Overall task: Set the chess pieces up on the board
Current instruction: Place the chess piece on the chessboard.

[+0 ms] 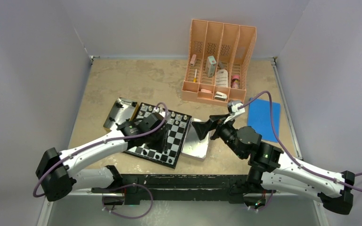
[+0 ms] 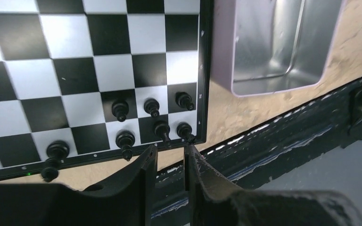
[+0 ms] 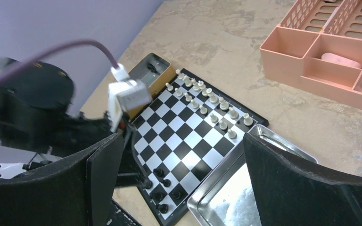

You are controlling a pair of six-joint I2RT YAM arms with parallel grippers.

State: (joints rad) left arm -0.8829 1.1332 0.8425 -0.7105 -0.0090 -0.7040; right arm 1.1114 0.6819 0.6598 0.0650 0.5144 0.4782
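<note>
Black-side setup is judged in hand: chess pieces [image 2: 153,107] are grouped at the near right corner of the board [image 2: 70,75]. The left gripper [image 2: 170,149] is seen narrowly parted, empty; the right gripper [image 3: 184,139] wide. Another piece must be fetched.

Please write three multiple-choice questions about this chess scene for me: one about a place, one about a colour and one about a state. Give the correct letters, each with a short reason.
1. Where is the silver tray?
A) on the table, at the right side of the board
B) on top of the board
C) inside the peach organiser

2. What colour are the pieces at the board's near edge?
A) white
B) black
C) red

3. How is the right gripper?
A) shut on a piece
B) shut and empty
C) wide open and empty

Answers:
1 A: it lies along the board's right rim.
2 B: all of them are black.
3 C: its fingers stand far apart with nothing between them.
</note>
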